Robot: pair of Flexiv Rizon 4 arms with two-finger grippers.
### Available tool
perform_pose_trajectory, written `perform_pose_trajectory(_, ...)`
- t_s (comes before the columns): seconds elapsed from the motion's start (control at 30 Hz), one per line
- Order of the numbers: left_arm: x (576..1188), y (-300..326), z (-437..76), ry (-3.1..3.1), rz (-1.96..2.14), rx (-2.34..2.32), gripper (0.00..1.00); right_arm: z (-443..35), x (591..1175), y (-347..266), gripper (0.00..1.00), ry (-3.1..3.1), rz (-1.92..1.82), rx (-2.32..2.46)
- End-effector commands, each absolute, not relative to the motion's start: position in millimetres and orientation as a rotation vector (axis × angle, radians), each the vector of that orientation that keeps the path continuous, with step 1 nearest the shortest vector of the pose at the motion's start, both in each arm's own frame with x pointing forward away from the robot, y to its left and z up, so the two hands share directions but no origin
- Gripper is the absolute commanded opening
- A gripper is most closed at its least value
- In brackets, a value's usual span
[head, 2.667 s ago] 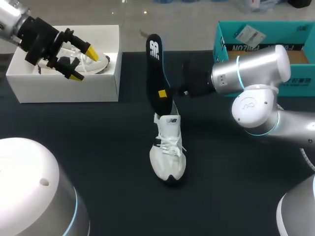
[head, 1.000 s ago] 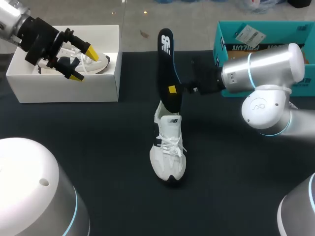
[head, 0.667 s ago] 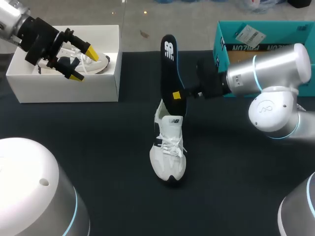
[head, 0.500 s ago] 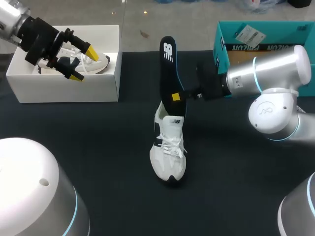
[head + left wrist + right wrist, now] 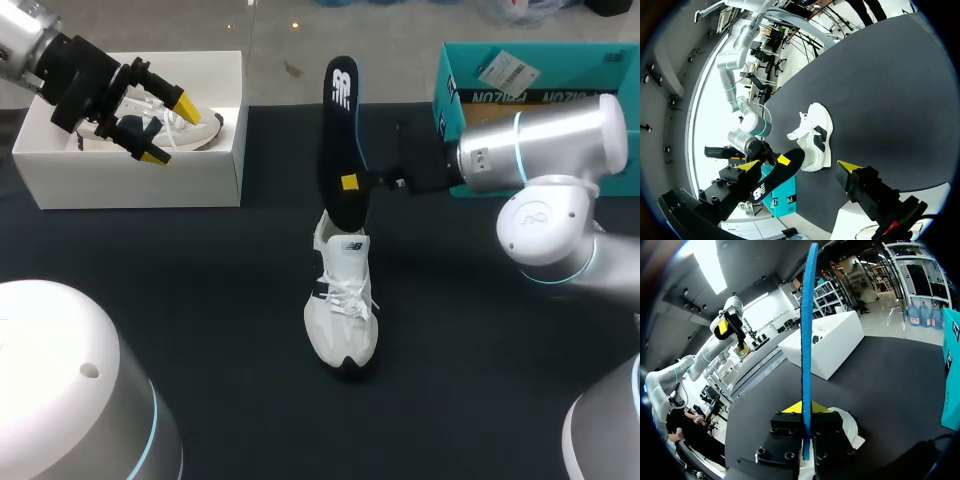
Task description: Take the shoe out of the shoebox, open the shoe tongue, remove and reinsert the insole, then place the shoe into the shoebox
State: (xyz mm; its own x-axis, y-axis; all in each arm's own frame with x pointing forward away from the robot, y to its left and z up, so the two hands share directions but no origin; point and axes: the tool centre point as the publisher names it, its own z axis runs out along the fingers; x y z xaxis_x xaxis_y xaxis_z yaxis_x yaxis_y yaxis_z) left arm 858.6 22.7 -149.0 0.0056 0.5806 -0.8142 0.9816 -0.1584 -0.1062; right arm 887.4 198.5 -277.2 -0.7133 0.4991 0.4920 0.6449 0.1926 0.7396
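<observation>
Lifted insole (image 5: pixel 338 140) slightly up-left above centre shoe (image 5: pixel 342 305), pinched by right gripper (image 5: pixel 350 182); left gripper (image 5: pixel 168 128) gaping, empty, over upper-left shoebox (image 5: pixel 130 180).

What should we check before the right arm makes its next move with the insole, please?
1. Grip: right pincer shut on the insole: ok, it sits edge-on between both fingers.
2. Insole's lower end at the opening of the shoe: ok; whether it is inside, cannot tell.
3. Shoe sole-down on the table: ok.
4. Clearance: left pincer open over the white shoebox, away from the shoe on the table: ok.
5. Tongue pulled open: cannot tell.
</observation>
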Motion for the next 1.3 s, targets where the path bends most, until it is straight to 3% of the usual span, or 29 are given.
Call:
perform_pose_trajectory(0.03, 859, 23, -148, 1.606, -1.029, 1.786, 1.0, -291, 896, 214, 0.0, -2.293, -1.586, -1.069)
perform_pose_trajectory(0.7, 859, 23, -148, 1.606, -1.029, 1.786, 1.0, -338, 877, 200, 0.0, -2.317, -1.543, -1.044)
perform_pose_trajectory(1.3, 859, 23, -148, 1.606, -1.029, 1.786, 1.0, -338, 877, 200, 0.0, -2.317, -1.543, -1.044)
